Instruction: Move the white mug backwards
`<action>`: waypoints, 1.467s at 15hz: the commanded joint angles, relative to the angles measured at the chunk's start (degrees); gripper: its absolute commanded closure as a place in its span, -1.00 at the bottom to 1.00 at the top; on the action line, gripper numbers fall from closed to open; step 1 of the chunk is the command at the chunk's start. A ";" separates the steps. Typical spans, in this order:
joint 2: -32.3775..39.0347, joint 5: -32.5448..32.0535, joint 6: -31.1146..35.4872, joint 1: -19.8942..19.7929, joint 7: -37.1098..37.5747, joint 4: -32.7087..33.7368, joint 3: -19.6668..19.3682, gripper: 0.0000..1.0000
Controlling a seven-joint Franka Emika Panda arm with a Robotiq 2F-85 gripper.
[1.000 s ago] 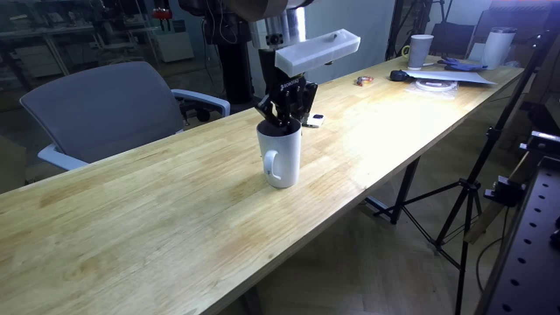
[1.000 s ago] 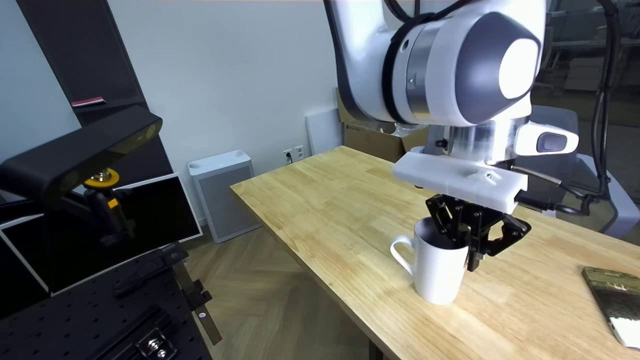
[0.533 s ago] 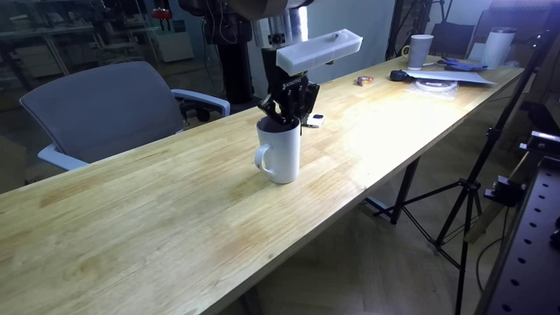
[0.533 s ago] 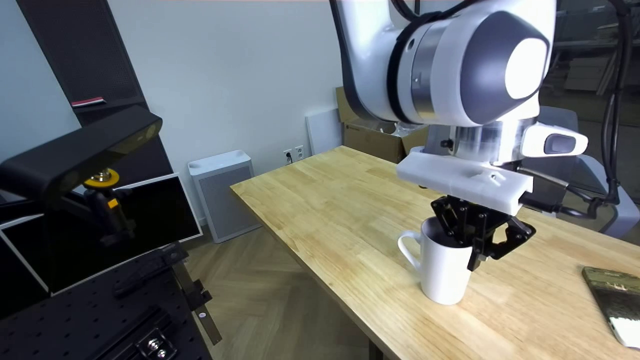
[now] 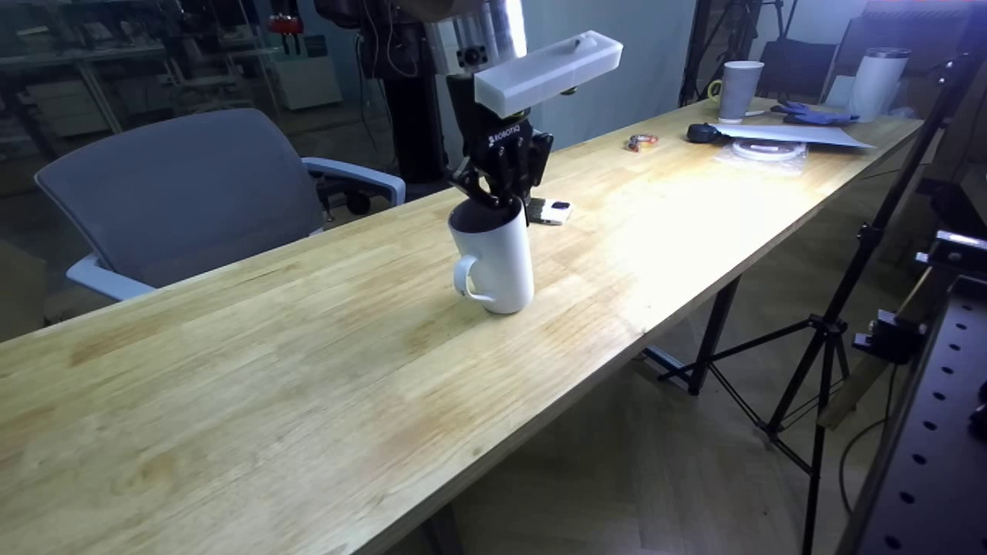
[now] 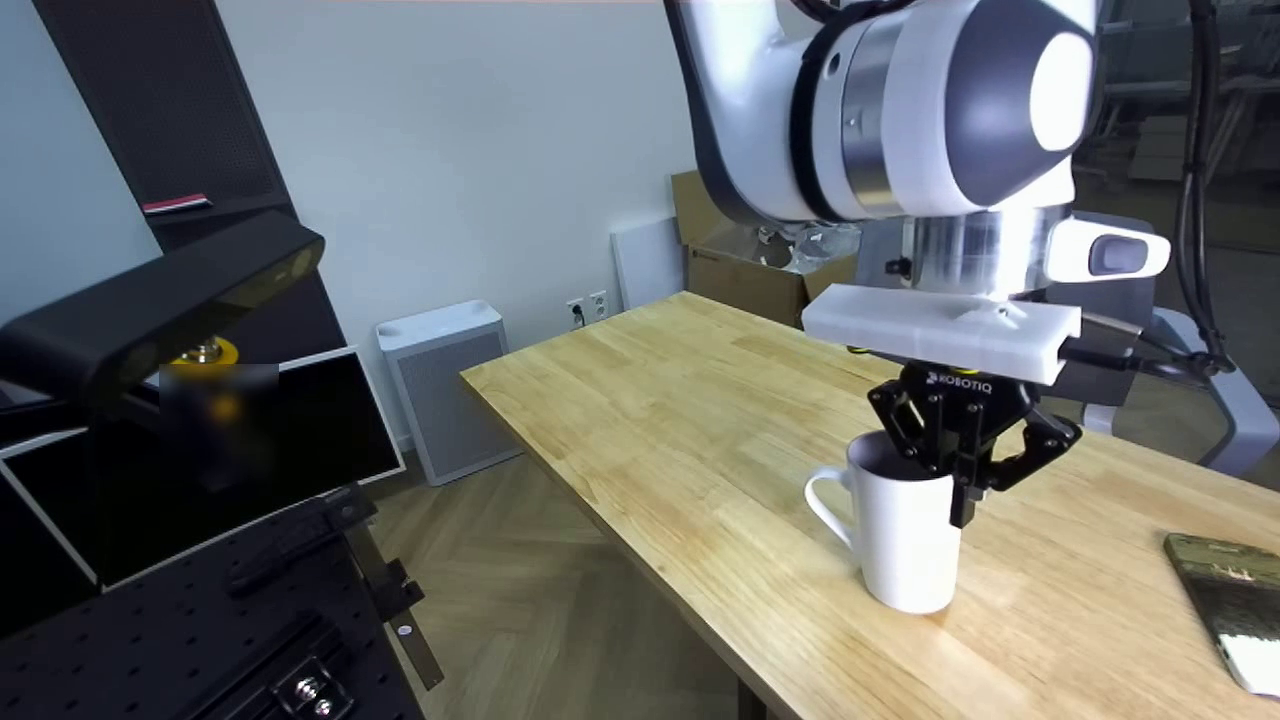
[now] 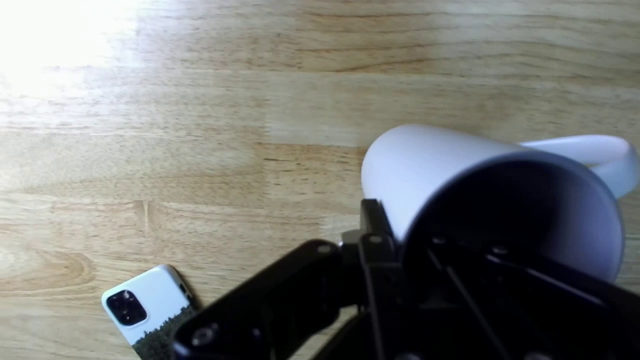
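Wrist view: the wooden table (image 7: 200,115) fills the whole background. The black gripper (image 6: 953,484), lower right in an exterior view, pinches the wall of the white mug (image 5: 501,266), one finger inside, one outside. The mug, mid-frame in an exterior view, leans slightly; whether its base touches the table cannot be told. At lower left of the wrist view lies a phone (image 7: 152,310).

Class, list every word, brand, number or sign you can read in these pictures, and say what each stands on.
"ROBOTIQ", with a small logo before it: on the gripper, in both exterior views.
Dark print on the cardboard box, in an exterior view: too small to read.
On the white mug: no lettering visible.
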 commanded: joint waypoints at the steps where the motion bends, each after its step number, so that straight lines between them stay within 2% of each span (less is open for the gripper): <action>1: -2.05 -2.47 -3.67 1.33 2.79 2.00 -1.08 0.95; 7: -3.04 -3.08 -3.57 0.40 2.25 2.80 -0.23 0.95; 12: -1.95 0.43 -5.09 -3.37 -2.64 4.66 3.59 0.95; 22: 4.19 3.27 -8.81 -6.80 -6.41 15.70 6.09 0.95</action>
